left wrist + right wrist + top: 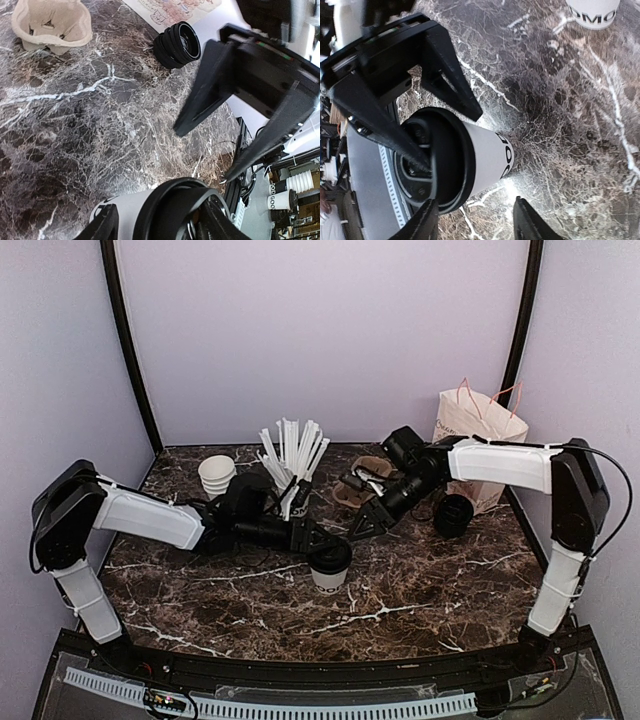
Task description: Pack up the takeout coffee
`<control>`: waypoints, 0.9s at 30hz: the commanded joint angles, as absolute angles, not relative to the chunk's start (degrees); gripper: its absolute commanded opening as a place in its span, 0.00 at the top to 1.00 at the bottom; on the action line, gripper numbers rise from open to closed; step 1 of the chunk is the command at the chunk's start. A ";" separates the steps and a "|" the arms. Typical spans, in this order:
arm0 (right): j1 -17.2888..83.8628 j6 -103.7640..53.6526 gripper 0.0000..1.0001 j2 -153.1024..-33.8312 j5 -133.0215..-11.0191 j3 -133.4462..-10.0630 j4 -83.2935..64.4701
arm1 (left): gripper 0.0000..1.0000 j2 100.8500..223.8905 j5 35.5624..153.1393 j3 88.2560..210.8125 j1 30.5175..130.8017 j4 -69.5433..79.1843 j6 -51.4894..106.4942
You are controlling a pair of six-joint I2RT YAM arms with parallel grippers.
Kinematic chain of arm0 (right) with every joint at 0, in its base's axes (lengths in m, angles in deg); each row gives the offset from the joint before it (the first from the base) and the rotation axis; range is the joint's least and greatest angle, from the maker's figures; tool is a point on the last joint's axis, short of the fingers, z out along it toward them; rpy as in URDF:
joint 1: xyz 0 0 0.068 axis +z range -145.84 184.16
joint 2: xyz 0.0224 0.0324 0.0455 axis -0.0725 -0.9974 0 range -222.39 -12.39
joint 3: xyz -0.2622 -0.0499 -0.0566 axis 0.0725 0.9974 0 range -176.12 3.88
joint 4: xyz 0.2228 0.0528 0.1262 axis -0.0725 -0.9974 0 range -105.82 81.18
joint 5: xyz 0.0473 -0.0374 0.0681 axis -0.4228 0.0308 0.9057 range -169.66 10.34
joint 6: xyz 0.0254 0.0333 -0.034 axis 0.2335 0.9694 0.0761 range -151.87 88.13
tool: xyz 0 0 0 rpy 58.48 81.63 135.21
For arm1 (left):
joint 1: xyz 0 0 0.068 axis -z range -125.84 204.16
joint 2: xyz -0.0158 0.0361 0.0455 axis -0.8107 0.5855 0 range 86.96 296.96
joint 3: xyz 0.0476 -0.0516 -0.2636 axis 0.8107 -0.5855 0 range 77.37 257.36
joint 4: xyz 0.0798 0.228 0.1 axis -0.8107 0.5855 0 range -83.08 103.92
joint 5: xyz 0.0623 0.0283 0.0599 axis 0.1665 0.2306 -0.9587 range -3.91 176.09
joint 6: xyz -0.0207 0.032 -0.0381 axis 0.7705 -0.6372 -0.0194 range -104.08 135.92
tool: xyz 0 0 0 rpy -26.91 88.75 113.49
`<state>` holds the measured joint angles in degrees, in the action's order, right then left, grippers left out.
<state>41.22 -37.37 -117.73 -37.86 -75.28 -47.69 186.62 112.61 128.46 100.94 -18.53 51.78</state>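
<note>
The takeout coffee (pixel 330 564) stands upright on the dark marbled counter (pixel 400 620), a little left of the middle and nearer the arm bases than anything else there. Its black lid is on, and dark lettering shows on the white wall below it.

The left hand (pixel 312 540) reaches in low from the left. Its two fingers are parted at the cup's lid, one on each side, and do not grip it. In the right wrist view one black finger (pixel 395 140) lies across the front of the lid and the other sits at the lid's far edge.

Just behind and to the right of the cup hangs the right hand (pixel 362 525), tilted down toward it. Its fingers are half open and have hold of nothing, and bare counter shows between them.

Farther right, a stack of black lids (pixel 453 515) lies on its side. Behind the right hand sits a brown pulp cup carrier (pixel 362 480).

Toward the back, left of the middle, a cup of white straws (pixel 290 465) fans upward, with the stacked white cups (pixel 216 475) to its left. In the far right corner a paper bag (pixel 478 425) with pink handles stands upright
</note>
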 commanded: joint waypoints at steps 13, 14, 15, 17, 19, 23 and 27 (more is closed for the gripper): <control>44.31 -48.53 0.41 -105.19 -46.74 -71.16 -49.41 | 0.31 172.68 106.90 130.12 101.18 -6.78 44.66; 45.36 -49.43 0.40 -104.20 -49.19 -70.77 -49.20 | 0.31 172.51 106.73 130.28 101.18 -6.34 44.40; 46.34 -50.45 0.40 -103.38 -51.76 -70.34 -48.90 | 0.31 172.67 106.35 130.78 101.18 -5.36 43.83; 48.50 -52.39 0.39 -102.00 -56.22 -69.70 -48.52 | 0.31 173.68 105.99 131.85 101.14 -4.07 43.16; 51.09 -54.42 0.41 -101.23 -61.10 -69.58 -47.77 | 0.32 175.07 105.34 132.60 101.18 -3.87 42.94; 55.45 -59.91 0.44 -101.92 -70.52 -72.14 -47.96 | 0.36 178.79 105.54 132.85 101.18 -6.47 43.57; 60.06 -63.01 0.50 -103.75 -73.04 -73.46 -49.11 | 0.41 181.34 107.88 132.35 101.18 -8.33 44.46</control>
<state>56.41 -57.80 -102.32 -66.14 -71.19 -49.31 179.65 106.30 131.82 100.94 -6.64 44.48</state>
